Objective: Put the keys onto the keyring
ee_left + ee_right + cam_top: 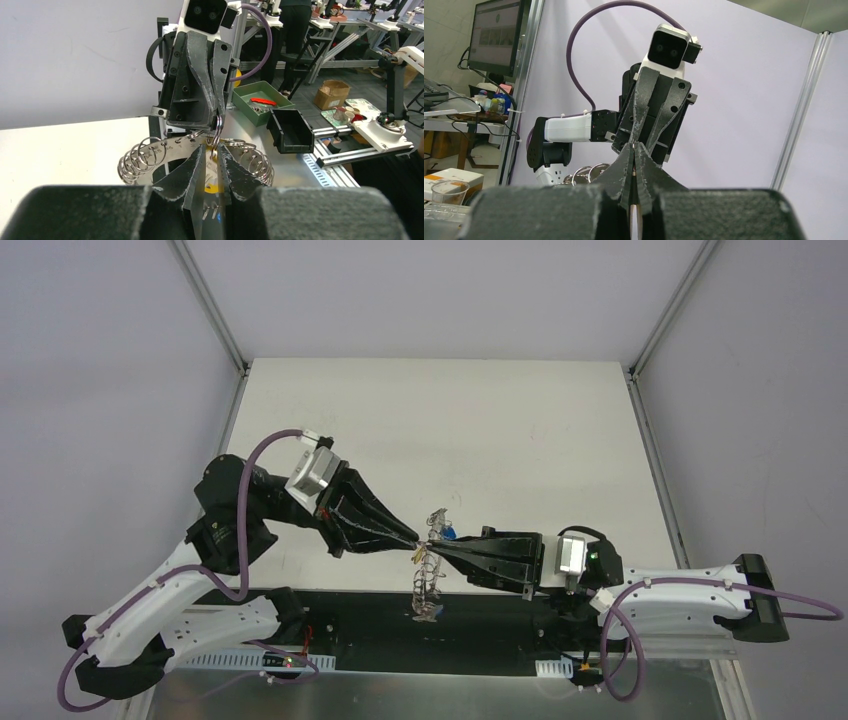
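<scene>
**Left wrist view: yellow key lined up under the held loop**

Yellow key [214, 188] sits clamped between the fingers of the left gripper [211, 152]. Its coloured head shows in the gap and its toothed blade points toward 6 o'clock, so its long axis runs 12 to 6 here. At 12 o'clock of the head, just beside the left fingertips, hangs one small loop [218, 131] of the keyring [145, 156]. The right gripper [219, 114] reaches in from 12 o'clock, its fingers pressed together on the upper part of that loop. The rest of the keyring fans out toward 9 and 3 o'clock as a band fringed with wire loops. Whether the key's hole has caught the wire I cannot tell, because the fingers hide it.

In the top external view the two grippers meet tip to tip over the near part of the table [450, 420]. The keyring droops toward 6 o'clock from that meeting point. The blue key [450, 533] shows at 1 o'clock of it, just beside the right fingers. Whether it is on the ring is too small to tell.

The step in hand looks like threading the yellow key. The coming move turns on the loop lying straight ahead of the key head, at 12 o'clock. The left arm carries the key, so it would likely feed it while the right holds the loop steady. A slight sideways offset could make the head slide past the wire.
</scene>
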`<state>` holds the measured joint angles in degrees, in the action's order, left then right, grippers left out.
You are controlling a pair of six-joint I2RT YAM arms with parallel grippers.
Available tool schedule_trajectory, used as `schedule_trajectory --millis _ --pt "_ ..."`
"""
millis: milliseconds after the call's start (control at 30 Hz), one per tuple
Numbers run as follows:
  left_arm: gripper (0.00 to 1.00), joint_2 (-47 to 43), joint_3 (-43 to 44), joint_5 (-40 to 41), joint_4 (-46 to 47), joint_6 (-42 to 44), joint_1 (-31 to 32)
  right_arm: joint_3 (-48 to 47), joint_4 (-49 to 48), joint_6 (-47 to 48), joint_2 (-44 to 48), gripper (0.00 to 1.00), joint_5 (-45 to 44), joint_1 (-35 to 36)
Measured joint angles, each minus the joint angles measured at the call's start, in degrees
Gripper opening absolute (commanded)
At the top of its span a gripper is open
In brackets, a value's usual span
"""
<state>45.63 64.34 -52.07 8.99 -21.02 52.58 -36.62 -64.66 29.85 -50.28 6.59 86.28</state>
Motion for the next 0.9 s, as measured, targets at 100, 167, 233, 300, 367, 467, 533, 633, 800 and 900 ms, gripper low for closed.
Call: schedule_trajectory --millis 100,167,233,300,367,467,533,633,800,900 --pt "0.07 0.0 -0.6 -0.2 0.2 -0.1 0.0 0.0 -0.1 0.3 0.0 0.00 -0.1 0.1" --pt "0.04 0.0 -0.8 -0.3 0.2 -0.3 0.0 0.0 -0.1 0.3 0.0 0.00 -0.2 0.1" --pt "0.01 0.0 -1.0 -0.4 0.2 -0.5 0.0 0.0 -0.2 0.4 0.0 0.00 -0.2 0.1" --pt "0.00 0.0 -1.0 -0.4 0.2 -0.6 0.0 0.0 -0.2 0.5 0.0 0.00 -0.3 0.1" --pt "0.00 0.2 -1.0 -0.5 0.2 -0.6 0.0 -0.1 -0.2 0.5 -0.1 0.00 -0.3 0.1" --pt "0.00 0.3 -1.0 -0.7 0.2 -0.7 0.0 -0.1 -0.2 0.6 -0.1 0.00 -0.3 0.2" --pt "0.00 0.5 -1.0 -1.0 0.2 -0.7 0.0 -0.1 -0.2 0.7 -0.1 0.00 -0.3 0.2" --pt "0.00 0.6 -1.0 -1.6 0.2 -0.7 0.0 -0.1 -0.2 0.9 -0.2 0.00 -0.3 0.2" --pt "0.00 0.7 -1.0 -1.8 0.2 -0.6 0.0 -0.2 -0.2 0.9 -0.3 0.00 -0.3 0.2" --pt "0.00 0.7 -1.0 -1.9 0.3 -0.6 0.0 -0.3 -0.1 0.9 -0.3 0.00 -0.3 0.2"
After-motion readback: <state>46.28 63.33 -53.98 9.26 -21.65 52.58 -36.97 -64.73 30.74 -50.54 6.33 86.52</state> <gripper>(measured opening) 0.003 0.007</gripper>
